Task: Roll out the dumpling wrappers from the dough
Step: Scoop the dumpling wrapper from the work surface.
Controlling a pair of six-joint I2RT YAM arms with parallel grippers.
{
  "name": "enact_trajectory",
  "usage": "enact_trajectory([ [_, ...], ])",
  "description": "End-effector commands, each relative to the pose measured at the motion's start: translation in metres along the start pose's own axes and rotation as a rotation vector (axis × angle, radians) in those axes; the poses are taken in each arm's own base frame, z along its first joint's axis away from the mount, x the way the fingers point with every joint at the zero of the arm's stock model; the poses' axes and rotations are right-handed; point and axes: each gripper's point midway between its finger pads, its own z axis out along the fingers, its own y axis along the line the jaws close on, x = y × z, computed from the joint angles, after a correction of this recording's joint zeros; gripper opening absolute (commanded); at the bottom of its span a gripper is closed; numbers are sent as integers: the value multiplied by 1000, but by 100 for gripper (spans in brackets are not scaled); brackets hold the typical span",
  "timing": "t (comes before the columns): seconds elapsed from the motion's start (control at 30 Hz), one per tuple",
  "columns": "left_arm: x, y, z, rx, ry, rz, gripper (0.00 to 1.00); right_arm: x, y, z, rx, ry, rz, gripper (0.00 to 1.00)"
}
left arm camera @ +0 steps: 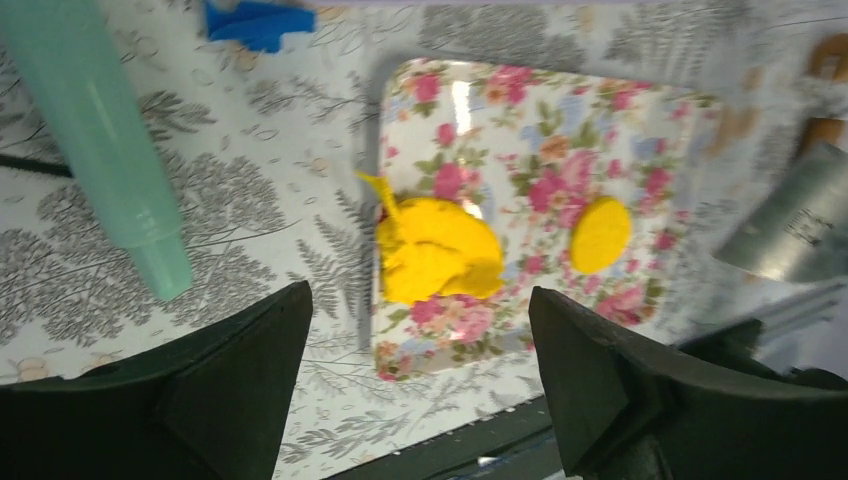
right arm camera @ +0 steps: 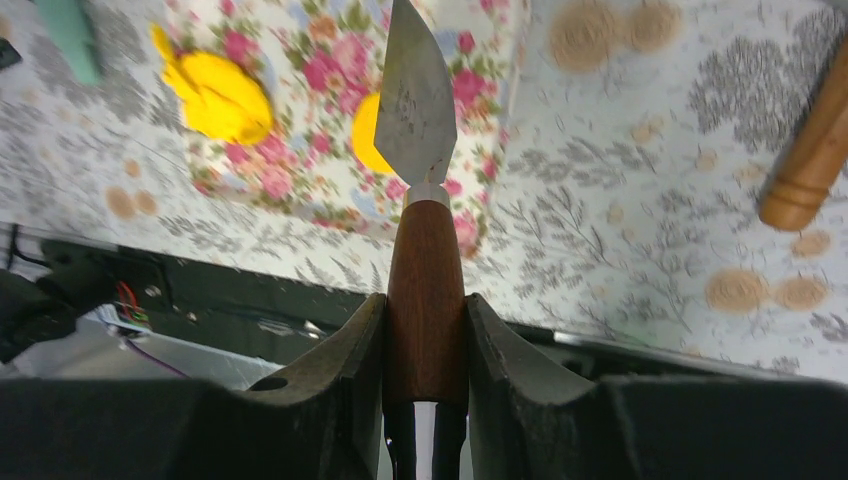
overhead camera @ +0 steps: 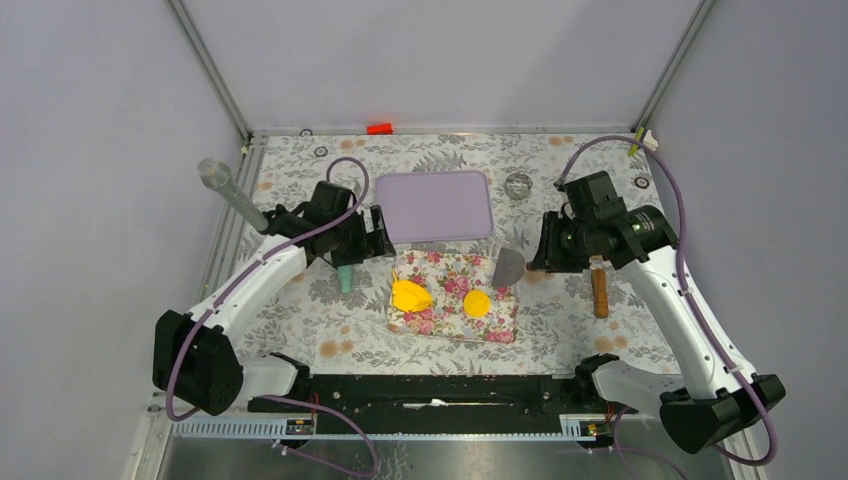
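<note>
The yellow dough (overhead camera: 410, 296) lies as an irregular lump on the left of a floral board (overhead camera: 455, 318). One round yellow dumpling wrapper (overhead camera: 477, 302) lies to its right. My left gripper (overhead camera: 375, 238) is open and empty, above the table just left of the board's far corner; its wrist view shows the dough (left arm camera: 435, 250) and wrapper (left arm camera: 600, 233) ahead. My right gripper (overhead camera: 537, 255) is shut on the wooden handle (right arm camera: 425, 290) of a metal scraper, whose blade (right arm camera: 415, 95) hangs over the board's right edge and hides part of the wrapper (right arm camera: 363, 135).
A teal rolling pin (overhead camera: 345, 275) lies left of the board. A wooden stick (overhead camera: 600, 292) lies to the right. A lavender tray (overhead camera: 433, 205) sits behind the board. A clear tube (overhead camera: 230, 195) leans at the far left. A blue piece (left arm camera: 255, 22) lies near the tray.
</note>
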Motion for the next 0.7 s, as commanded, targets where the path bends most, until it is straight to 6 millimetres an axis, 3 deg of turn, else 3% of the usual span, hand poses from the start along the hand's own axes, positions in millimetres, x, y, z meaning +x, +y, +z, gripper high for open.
enact_trajectory([
  [0.0, 0, 30, 11, -150, -64, 22, 86, 35, -23, -1, 68, 111, -31, 0],
  [0.1, 15, 37, 19, -169, -43, -2, 85, 45, -26, 4, 73, 152, -30, 0],
  [0.47, 87, 39, 33, -126, 9, -18, 75, 47, -34, 35, 98, 203, -40, 0],
  [0.67, 108, 40, 39, -54, 32, -18, 65, 56, -37, 51, 84, 227, -19, 0],
])
